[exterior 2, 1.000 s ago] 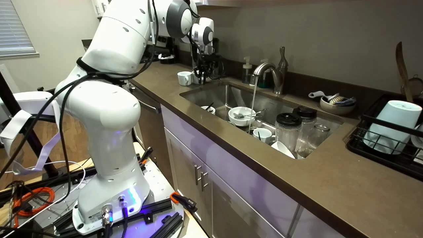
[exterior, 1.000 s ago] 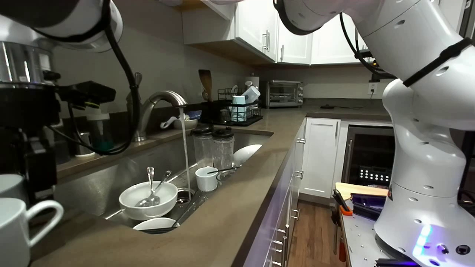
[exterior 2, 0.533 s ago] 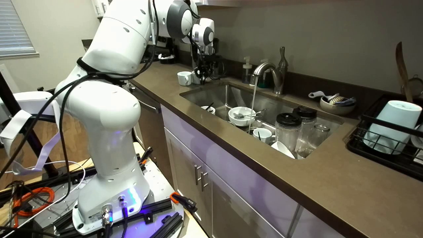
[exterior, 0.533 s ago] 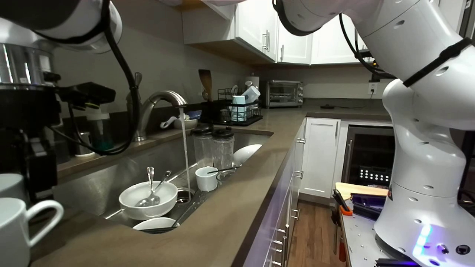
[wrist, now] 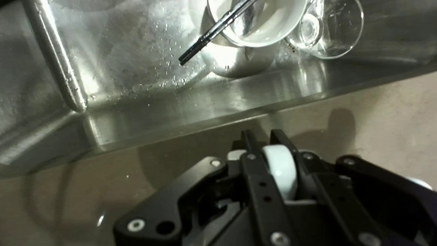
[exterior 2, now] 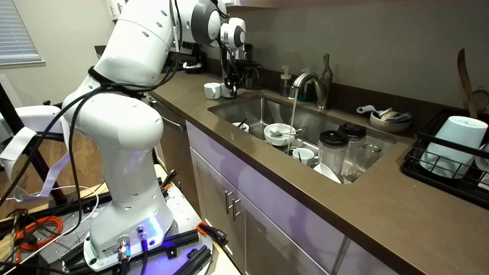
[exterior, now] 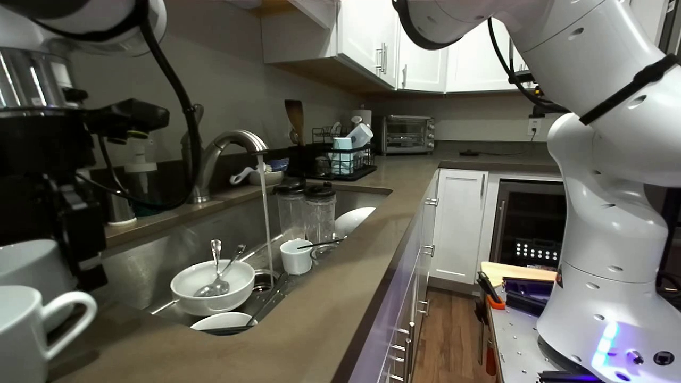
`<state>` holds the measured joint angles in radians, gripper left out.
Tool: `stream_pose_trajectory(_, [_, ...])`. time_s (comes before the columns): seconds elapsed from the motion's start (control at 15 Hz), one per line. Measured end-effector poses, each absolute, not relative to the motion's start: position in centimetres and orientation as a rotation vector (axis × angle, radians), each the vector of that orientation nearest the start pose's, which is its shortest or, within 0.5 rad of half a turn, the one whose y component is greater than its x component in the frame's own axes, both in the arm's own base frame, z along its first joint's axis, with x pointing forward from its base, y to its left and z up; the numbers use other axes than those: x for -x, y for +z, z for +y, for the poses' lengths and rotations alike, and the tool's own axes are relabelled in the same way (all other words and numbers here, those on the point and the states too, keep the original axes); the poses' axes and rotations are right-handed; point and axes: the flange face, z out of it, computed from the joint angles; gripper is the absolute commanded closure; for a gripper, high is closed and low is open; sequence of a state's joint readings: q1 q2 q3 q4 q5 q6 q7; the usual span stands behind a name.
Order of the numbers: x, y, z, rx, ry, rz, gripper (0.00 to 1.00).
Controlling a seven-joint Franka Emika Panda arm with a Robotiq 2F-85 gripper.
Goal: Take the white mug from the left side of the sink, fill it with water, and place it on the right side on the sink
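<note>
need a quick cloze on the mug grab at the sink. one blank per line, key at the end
The claw is closed on the white mug by its ____.
A second mug stands beside it, ____ in colour.
A stream of ____ runs from the faucet.
The lids on the two tall clear jars in the sink are ____ in colour.

Missing words, in order: handle; white; water; black.

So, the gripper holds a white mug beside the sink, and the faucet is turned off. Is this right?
One part is wrong: the faucet is running. Both exterior views show water falling from it into the sink. The gripper does hold a white mug beside the sink.
</note>
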<state>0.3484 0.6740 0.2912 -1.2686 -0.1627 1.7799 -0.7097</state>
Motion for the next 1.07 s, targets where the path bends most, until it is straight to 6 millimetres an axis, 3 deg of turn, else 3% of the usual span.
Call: stream_pose_trajectory(1.07, [-61.1,39.7,37.3,2.508,0.204,-1.981,0.93])
